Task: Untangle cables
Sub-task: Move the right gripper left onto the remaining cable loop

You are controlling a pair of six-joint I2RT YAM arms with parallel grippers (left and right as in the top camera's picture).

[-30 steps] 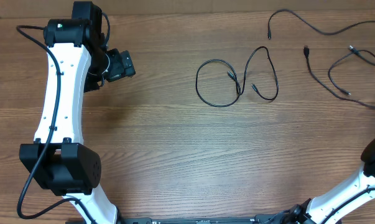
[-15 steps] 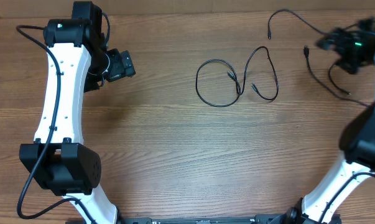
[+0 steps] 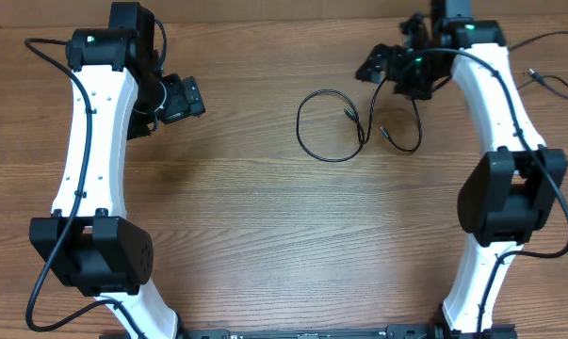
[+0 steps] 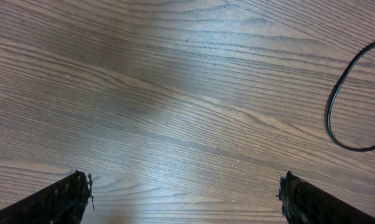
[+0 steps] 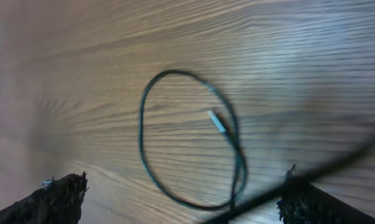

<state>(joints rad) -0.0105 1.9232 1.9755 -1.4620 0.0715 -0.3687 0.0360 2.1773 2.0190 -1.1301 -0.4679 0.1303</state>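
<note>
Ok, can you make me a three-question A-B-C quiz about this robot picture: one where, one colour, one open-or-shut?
1. Where is the looped thin black cable? A: in the middle of the brown wooden table. B: in a box. C: on the floor.
2. What colour are the robot arms' long links? A: red. B: white. C: green.
3. The left gripper is: A: shut on a cable. B: open, empty. C: shut, empty.
Answers: A, it lies flat on the wood; B, both arms' links are white; B, its fingers stand apart over bare wood.
</note>
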